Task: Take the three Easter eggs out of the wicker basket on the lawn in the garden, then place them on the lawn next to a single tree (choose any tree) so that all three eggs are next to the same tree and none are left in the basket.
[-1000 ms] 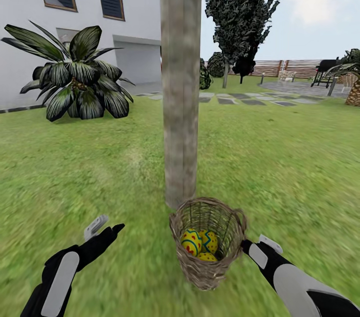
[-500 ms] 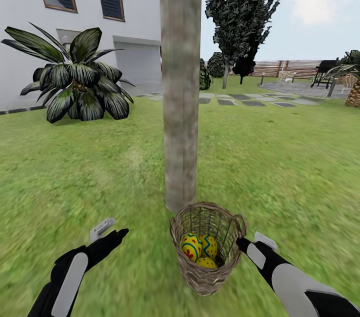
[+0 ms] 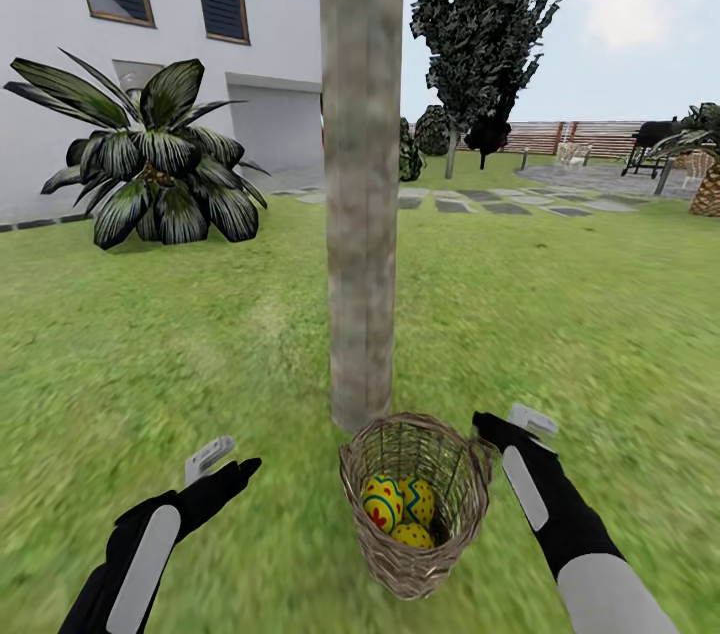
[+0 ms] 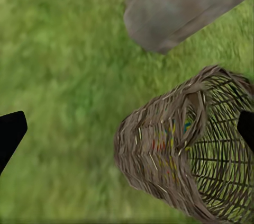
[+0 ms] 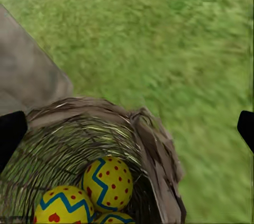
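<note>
Head view: the right gripper (image 3: 492,427) has risen and swung forward since a second ago, now beside the wicker basket (image 3: 412,504) rim, near its loop handle; the left gripper (image 3: 238,467) sits slightly lower. The basket stands on the lawn (image 3: 560,314), just beside the tree (image 3: 361,164), open grass either side.

Left wrist view: brown woven wall (image 4: 159,155), fingers spread wide (released).

Right wrist view: three yellow, blue-zigzag Easter eggs (image 5: 107,182) lie inside; fingertips spread apart, holding nothing.
</note>
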You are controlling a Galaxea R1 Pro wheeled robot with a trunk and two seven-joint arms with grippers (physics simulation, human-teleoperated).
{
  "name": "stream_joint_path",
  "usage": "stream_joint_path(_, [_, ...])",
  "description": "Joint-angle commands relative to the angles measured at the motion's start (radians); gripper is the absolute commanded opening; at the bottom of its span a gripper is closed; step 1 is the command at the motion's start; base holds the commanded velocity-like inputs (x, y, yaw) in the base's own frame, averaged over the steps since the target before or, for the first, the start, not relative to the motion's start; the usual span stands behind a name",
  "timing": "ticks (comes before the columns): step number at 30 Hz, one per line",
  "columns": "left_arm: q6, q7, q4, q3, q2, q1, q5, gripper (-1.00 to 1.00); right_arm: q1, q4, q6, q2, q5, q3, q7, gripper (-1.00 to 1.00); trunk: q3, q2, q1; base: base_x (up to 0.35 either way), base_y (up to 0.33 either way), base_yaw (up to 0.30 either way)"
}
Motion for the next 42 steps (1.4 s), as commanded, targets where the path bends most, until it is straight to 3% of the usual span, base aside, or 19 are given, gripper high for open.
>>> stream_joint_path(1, [0.004,0.008,-0.001,0.001,0.000,-0.001,0.010,1.00,0.008,-0.038,0.015,0.005,-0.011,0.001,-0.028,1.00,0.002,0.007,-0.004,0.000,0.000,0.000])
stream_joint_path(2, [0.004,0.007,-0.001,0.001,0.000,-0.001,0.010,1.00,0.025,-0.131,0.053,0.029,-0.014,0.002,-0.130,1.00,0.002,0.007,-0.004,0.000,0.000,0.000])
stream_joint_path(4, [0.004,0.006,-0.001,0.001,0.000,-0.001,0.010,1.00,0.033,-0.173,0.087,0.057,-0.016,0.012,-0.227,1.00,0.002,0.007,-0.004,0.000,0.000,0.000])
stream_joint_path(5, [0.004,0.006,-0.001,0.001,0.000,-0.001,0.010,1.00,0.033,-0.179,0.095,0.066,-0.016,0.020,-0.244,1.00,0.002,0.007,-0.004,0.000,0.000,0.000])
stream_joint_path(6, [0.004,0.005,-0.001,0.001,0.001,-0.001,0.009,1.00,0.036,-0.203,0.141,0.107,-0.016,0.089,-0.288,1.00,0.002,0.007,-0.004,0.000,0.000,0.000])
stream_joint_path(8, [0.004,0.004,-0.001,0.001,0.002,-0.001,0.008,1.00,0.037,-0.225,0.194,0.120,-0.018,0.136,-0.301,1.00,0.002,0.007,-0.004,0.000,0.000,0.000])
stream_joint_path(11, [-0.006,0.003,-0.001,0.002,0.003,-0.001,0.008,1.00,0.038,-0.240,0.250,0.124,-0.016,0.162,-0.305,1.00,0.002,0.007,-0.004,0.000,0.008,0.000])
stream_joint_path(18, [-0.034,0.001,-0.001,0.001,0.003,-0.001,0.010,1.00,0.069,-0.245,0.276,0.058,-0.011,0.176,-0.273,1.00,0.002,0.007,-0.004,0.000,0.238,0.000])
stream_joint_path(23, [-0.035,0.001,-0.001,0.001,0.005,-0.001,0.009,1.00,0.083,-0.244,0.278,0.042,-0.007,0.192,-0.185,1.00,0.002,0.007,-0.004,0.031,0.297,0.000])
stream_joint_path(27, [-0.036,0.001,-0.001,0.001,0.006,-0.001,0.008,1.00,0.085,-0.243,0.286,0.029,-0.006,0.203,-0.158,1.00,0.002,0.007,-0.004,0.098,0.296,0.000])
stream_joint_path(31, [-0.036,0.002,-0.001,0.001,0.006,-0.001,0.008,1.00,0.085,-0.195,0.302,0.020,-0.008,0.222,-0.138,1.00,0.002,0.007,-0.004,0.077,0.127,0.000])
stream_joint_path(36, [-0.036,0.004,-0.001,0.001,0.006,-0.001,0.008,1.00,0.077,-0.086,0.347,-0.008,-0.006,0.224,-0.038,1.00,0.002,0.007,-0.004,0.012,0.020,0.000])
stream_joint_path(38, [-0.036,0.004,-0.001,0.001,0.005,-0.001,0.008,1.00,0.051,0.000,0.353,-0.020,-0.006,0.224,0.000,1.00,0.002,0.007,-0.004,0.002,0.003,0.000])
stream_joint_path(42, [-0.037,0.003,-0.001,0.001,0.005,-0.001,0.008,1.00,0.019,0.043,0.359,-0.025,-0.006,0.224,0.023,1.00,0.002,0.007,-0.004,0.000,0.000,0.000])
